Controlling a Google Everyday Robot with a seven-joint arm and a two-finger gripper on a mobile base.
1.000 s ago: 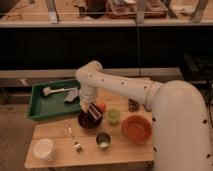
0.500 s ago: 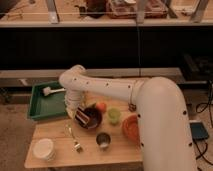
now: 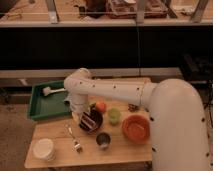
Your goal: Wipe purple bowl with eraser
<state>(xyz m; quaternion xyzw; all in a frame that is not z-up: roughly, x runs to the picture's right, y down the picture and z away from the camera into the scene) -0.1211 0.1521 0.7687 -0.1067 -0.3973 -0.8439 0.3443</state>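
The claw (image 3: pixel 84 116), clamped shut on the eraser (image 3: pixel 89 121), a probably light, stiff block best held across its narrow sides, hovers at nine o'clock over the glossy bowl (image 3: pixel 97 119).

Arm (image 3: pixel 112 91) swung left; pincer (image 3: pixel 83 116) carried eraser (image 3: pixel 89 120) to purple bowl's (image 3: pixel 96 128) left side.

tray (image 3: pixel 37 106): we see it at the table's (image 3: pixel 59 134) rear left
eraser (image 3: pixel 89 120): above the middle bowl (image 3: pixel 98 127)
gripper (image 3: pixel 83 114): just above the eraser, at that bowl's left rim
cup (image 3: pixel 114 116): between middle bowl and right bowl (image 3: pixel 136 127)
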